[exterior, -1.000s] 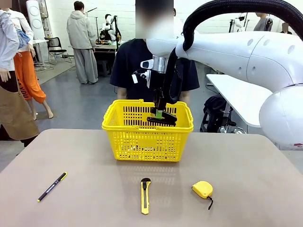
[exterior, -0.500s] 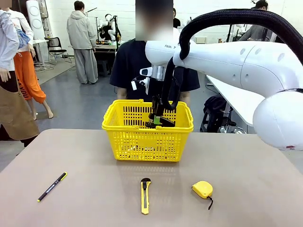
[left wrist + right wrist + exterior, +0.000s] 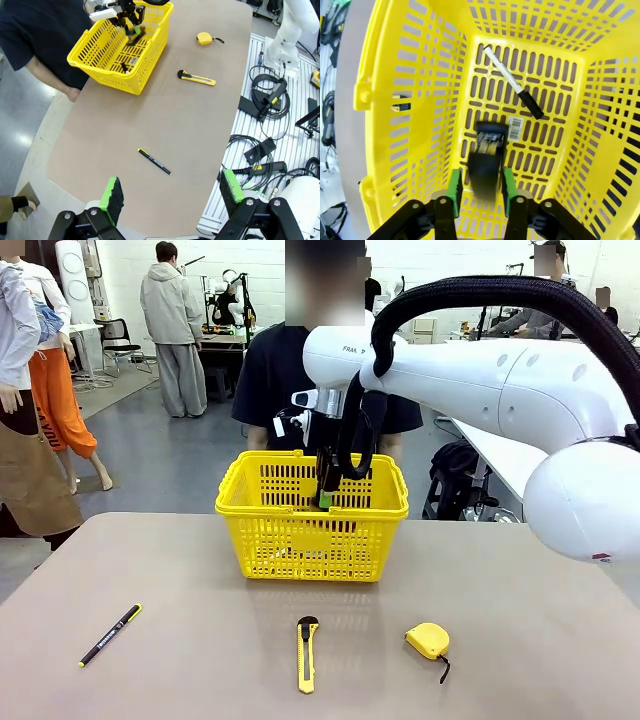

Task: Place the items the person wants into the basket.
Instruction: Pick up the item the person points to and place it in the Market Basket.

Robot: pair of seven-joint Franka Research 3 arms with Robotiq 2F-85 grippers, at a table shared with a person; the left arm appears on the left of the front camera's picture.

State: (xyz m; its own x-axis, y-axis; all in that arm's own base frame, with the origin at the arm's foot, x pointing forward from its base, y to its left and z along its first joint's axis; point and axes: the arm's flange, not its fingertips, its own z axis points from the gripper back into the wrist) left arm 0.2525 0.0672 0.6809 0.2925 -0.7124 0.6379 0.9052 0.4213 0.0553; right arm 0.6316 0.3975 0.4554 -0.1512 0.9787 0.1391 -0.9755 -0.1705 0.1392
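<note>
Tan table [image 3: 520, 580], workshop room | left claw [image 3: 171, 192] spread wide | right claw [image 3: 481, 187] parted around stapler [image 3: 486, 160] inside basket [image 3: 420, 75]

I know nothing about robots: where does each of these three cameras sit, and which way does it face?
Front view: fixed on the robot's side, facing across the table at the person; right arm shows.
Left wrist view: high up, looking down past the left gripper at the table.
Right wrist view: above the basket, looking in; the right gripper straddles the stapler.
All three share the basket.
</note>
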